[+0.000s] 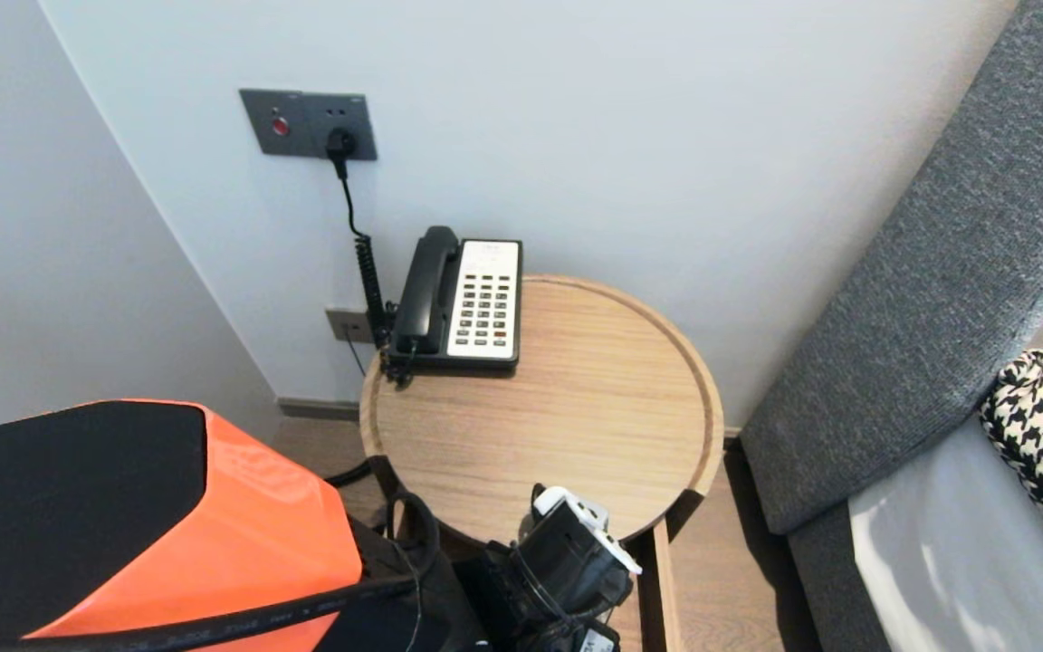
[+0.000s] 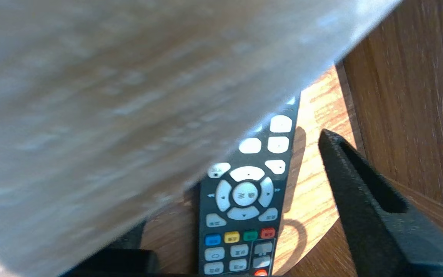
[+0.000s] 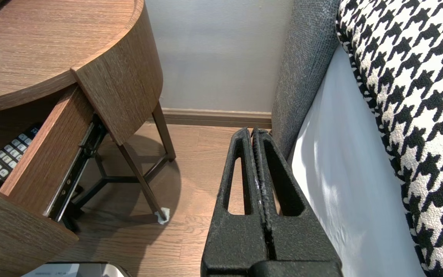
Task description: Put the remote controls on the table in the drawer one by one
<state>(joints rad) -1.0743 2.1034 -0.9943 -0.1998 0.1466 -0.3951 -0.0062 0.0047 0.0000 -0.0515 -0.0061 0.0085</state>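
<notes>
Left end effector (image 2: 233, 184) spread wide in the open drawer (image 2: 317, 111), the remote control (image 2: 244, 227) lying flat between its fingers (image 2: 360, 192), unpinched. Right end effector (image 3: 253, 134), pressed together, hangs beside the bed (image 3: 340, 173).

Head cam: high, looks fwd & down on round light-wood side table (image 1: 567, 407), mid distance. L wrist cam: v. close, under tabletop, facing black remote with white buttons (image 2: 244, 200). R wrist cam: low beside table, facing wood-plank floor (image 3: 194, 181) & pale wall (image 3: 214, 54). Wrist cams share remote; head & R share table, grey fabric bed (image 1: 938, 299).
</notes>
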